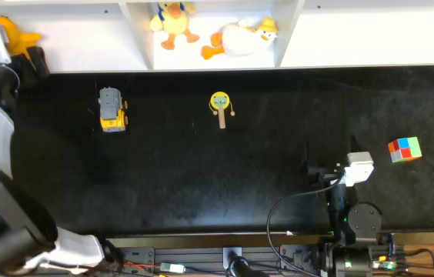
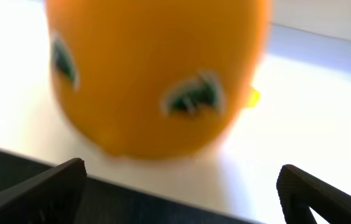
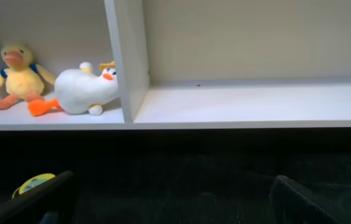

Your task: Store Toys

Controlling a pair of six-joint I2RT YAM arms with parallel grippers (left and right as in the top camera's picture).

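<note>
An orange plush toy [image 2: 157,74] with dark eyes lies on the white floor of the shelf's left compartment [image 1: 71,46], also seen as the orange toy [image 1: 15,35] from above. My left gripper [image 2: 182,202] is open just in front of it, at the shelf's edge, with nothing between its fingers. On the black table stand a yellow and grey toy truck [image 1: 111,110], a green and yellow rattle [image 1: 220,106] with a wooden handle, and a coloured cube [image 1: 404,149]. My right gripper [image 3: 169,211] is open well above the table at the near right, facing the shelf.
The middle compartment holds a yellow duck [image 1: 172,21] and a white goose plush [image 1: 240,38], with the same duck [image 3: 17,74] and goose [image 3: 82,90] in the right wrist view. The shelf's right compartment [image 3: 256,102] is bare. Cables run along the table's near edge.
</note>
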